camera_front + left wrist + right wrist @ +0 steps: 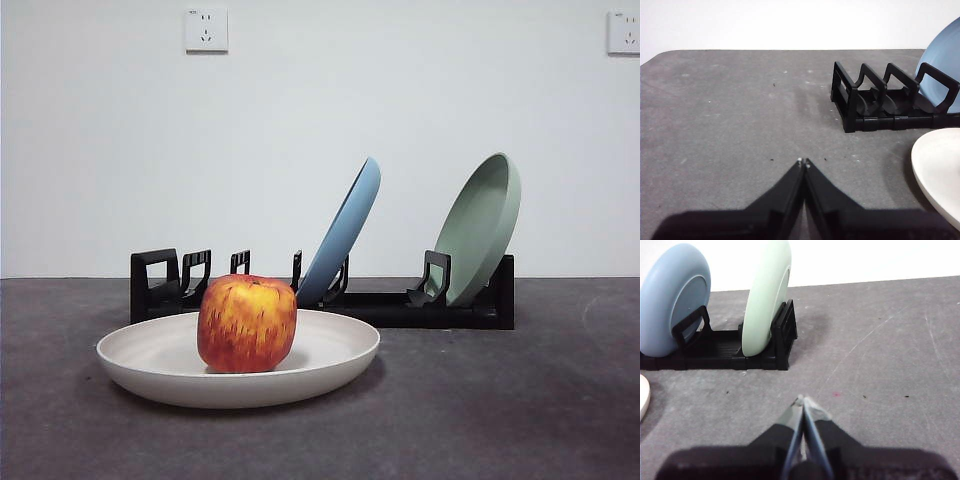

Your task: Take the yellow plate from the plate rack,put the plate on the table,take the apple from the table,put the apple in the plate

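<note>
Front view: one apple [247, 324] sits in one yellow plate [150, 365] on the table [520, 420]; plate rack [400, 305] behind holds two plates, blue plate [345, 235] and green plate [485, 225] | Left wrist view: left gripper [804, 162] closed, empty; yellow plate cut off at edge | Right wrist view: right gripper [802, 400] seemingly closed, empty.

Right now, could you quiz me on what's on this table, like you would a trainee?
1. True or false: the apple lies in the yellow plate.
2. Which plates stand in the rack? A) blue and green B) yellow and blue C) none
3. Fill in: both grippers, left and right, are ____ and hold nothing.

Key: 1 true. 2 A: the blue plate and green plate lean in it. 3 shut.
</note>
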